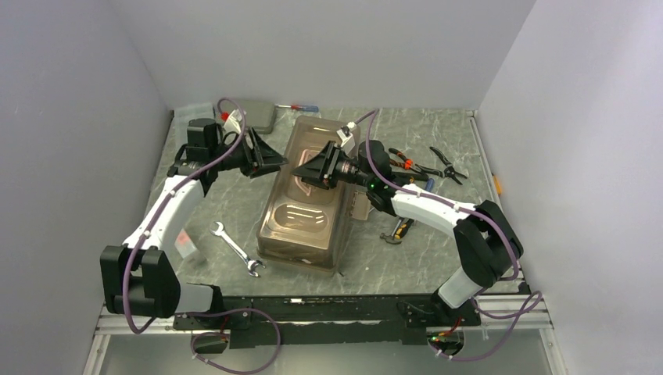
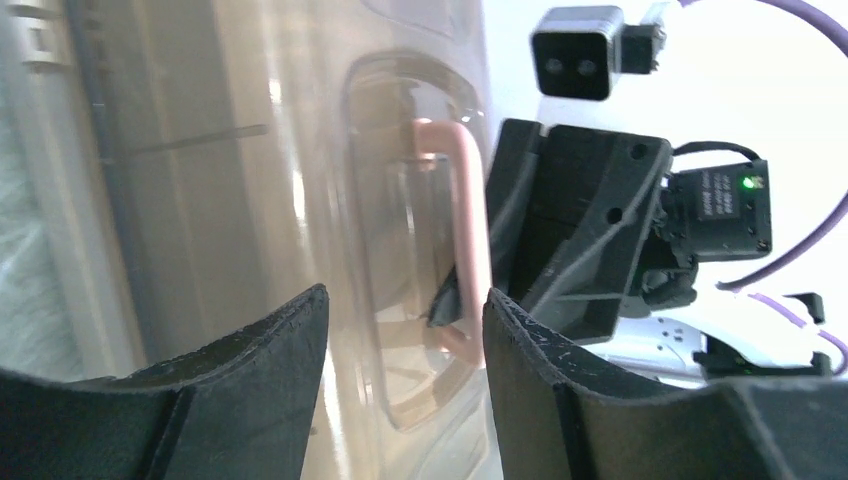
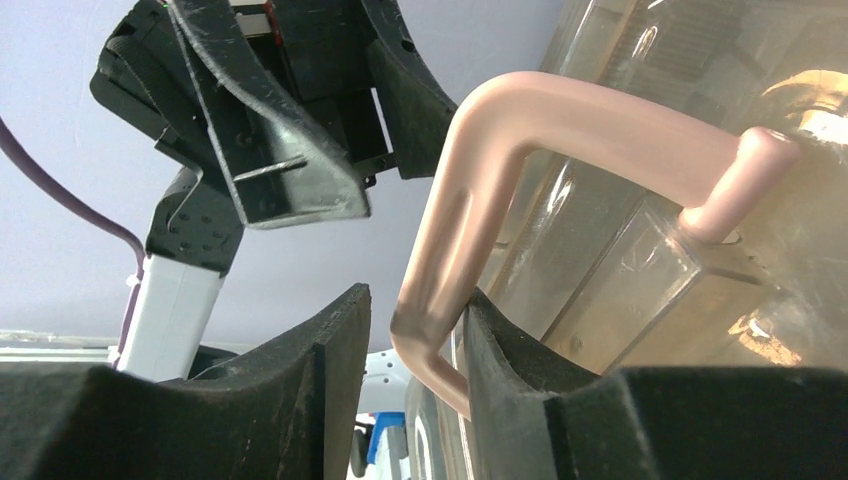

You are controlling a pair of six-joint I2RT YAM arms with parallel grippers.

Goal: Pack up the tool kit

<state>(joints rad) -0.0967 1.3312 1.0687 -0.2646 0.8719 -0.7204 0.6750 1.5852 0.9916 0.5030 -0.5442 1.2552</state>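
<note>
The tan-brown toolbox (image 1: 306,223) lies in the middle of the table with its smoky lid down. Its pink handle (image 3: 560,115) stands up from the lid (image 2: 250,180). My right gripper (image 1: 302,176) reaches in from the right. It is open with the handle's bend between its fingers (image 3: 415,300); the handle rests against one pad and a gap shows on the other side. My left gripper (image 1: 280,162) hovers just left of the handle (image 2: 468,200), open and empty (image 2: 405,300). A steel wrench (image 1: 236,249) lies left of the box. A hammer (image 1: 397,231) and pliers (image 1: 413,165) lie to its right.
A second pair of pliers (image 1: 448,166) lies at the right. A flat grey case (image 1: 256,116), a clear organiser box (image 1: 190,118) and a red-and-blue screwdriver (image 1: 302,107) sit at the back left. A small clear item (image 1: 186,244) lies by the left arm.
</note>
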